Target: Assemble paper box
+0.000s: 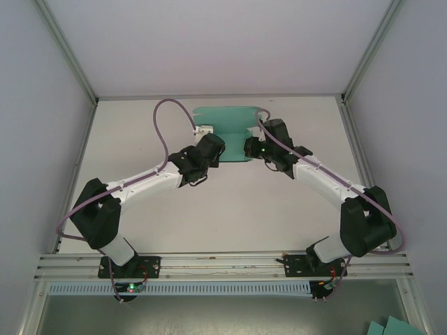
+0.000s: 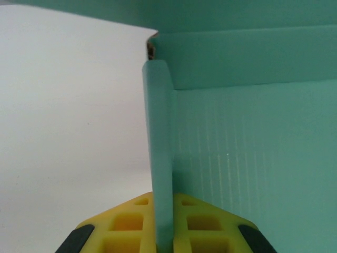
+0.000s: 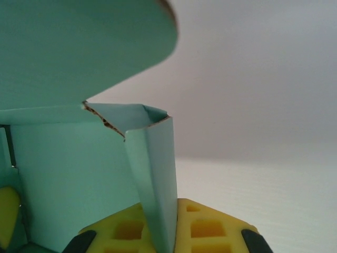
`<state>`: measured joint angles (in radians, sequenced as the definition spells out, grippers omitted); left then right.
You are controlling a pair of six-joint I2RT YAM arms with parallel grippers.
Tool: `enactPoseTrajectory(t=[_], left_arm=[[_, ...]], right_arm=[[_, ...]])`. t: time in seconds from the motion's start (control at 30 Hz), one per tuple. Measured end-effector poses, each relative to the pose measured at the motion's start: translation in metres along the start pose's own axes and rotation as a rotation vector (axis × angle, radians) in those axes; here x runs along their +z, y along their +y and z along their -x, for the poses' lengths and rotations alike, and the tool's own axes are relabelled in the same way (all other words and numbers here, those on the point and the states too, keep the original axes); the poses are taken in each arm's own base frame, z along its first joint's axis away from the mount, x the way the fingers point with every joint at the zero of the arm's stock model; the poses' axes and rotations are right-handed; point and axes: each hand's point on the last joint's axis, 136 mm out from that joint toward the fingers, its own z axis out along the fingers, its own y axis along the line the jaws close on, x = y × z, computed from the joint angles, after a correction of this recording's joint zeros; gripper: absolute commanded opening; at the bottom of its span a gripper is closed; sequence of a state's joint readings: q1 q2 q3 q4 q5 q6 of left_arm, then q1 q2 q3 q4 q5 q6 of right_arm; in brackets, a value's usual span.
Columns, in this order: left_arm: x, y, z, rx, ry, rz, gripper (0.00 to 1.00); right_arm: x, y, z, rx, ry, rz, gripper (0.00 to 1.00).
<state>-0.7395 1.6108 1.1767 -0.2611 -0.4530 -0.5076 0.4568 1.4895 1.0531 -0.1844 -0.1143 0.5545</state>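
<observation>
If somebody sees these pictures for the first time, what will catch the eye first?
The teal-green paper box, half folded, lies at the far middle of the table. The left tool and the right tool each pinch one of its upright flaps between yellow pads.

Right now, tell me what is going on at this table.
Two arms are folding a teal paper box at the far middle of the table. The left pincer is shut on one upright side flap, the right pincer on the opposite one. The box is half formed: walls raised, rounded lid flap open.
</observation>
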Motion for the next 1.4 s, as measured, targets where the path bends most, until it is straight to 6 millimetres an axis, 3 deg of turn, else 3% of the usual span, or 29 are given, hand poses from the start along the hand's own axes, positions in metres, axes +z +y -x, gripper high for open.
enactPoseTrajectory(t=[0.23, 0.4, 0.57, 0.87, 1.03, 1.27, 1.4], left_arm=[[0.002, -0.002, -0.003, -0.027, 0.016, -0.016, 0.00], [-0.002, -0.026, 0.004, -0.009, 0.009, -0.102, 0.00], [0.004, -0.024, 0.000, 0.002, 0.017, -0.087, 0.00], [0.004, -0.026, 0.008, -0.009, -0.016, -0.089, 0.00], [0.003, -0.029, 0.011, -0.011, -0.025, -0.102, 0.00], [0.001, -0.033, 0.014, -0.007, -0.034, -0.110, 0.00], [0.000, -0.034, 0.015, -0.002, -0.038, -0.113, 0.00]], right_arm=[[0.008, -0.008, 0.010, 0.043, -0.029, -0.269, 0.05], [0.022, -0.038, -0.019, 0.077, -0.063, -0.447, 0.06], [0.026, -0.038, -0.016, 0.040, -0.139, -0.525, 0.00], [0.026, -0.037, -0.007, -0.102, -0.178, -0.613, 0.00], [0.022, -0.038, -0.004, -0.127, -0.185, -0.621, 0.00], [0.019, -0.044, 0.001, -0.064, -0.137, -0.451, 0.25], [0.012, -0.045, 0.004, -0.010, -0.101, -0.334, 0.28]])
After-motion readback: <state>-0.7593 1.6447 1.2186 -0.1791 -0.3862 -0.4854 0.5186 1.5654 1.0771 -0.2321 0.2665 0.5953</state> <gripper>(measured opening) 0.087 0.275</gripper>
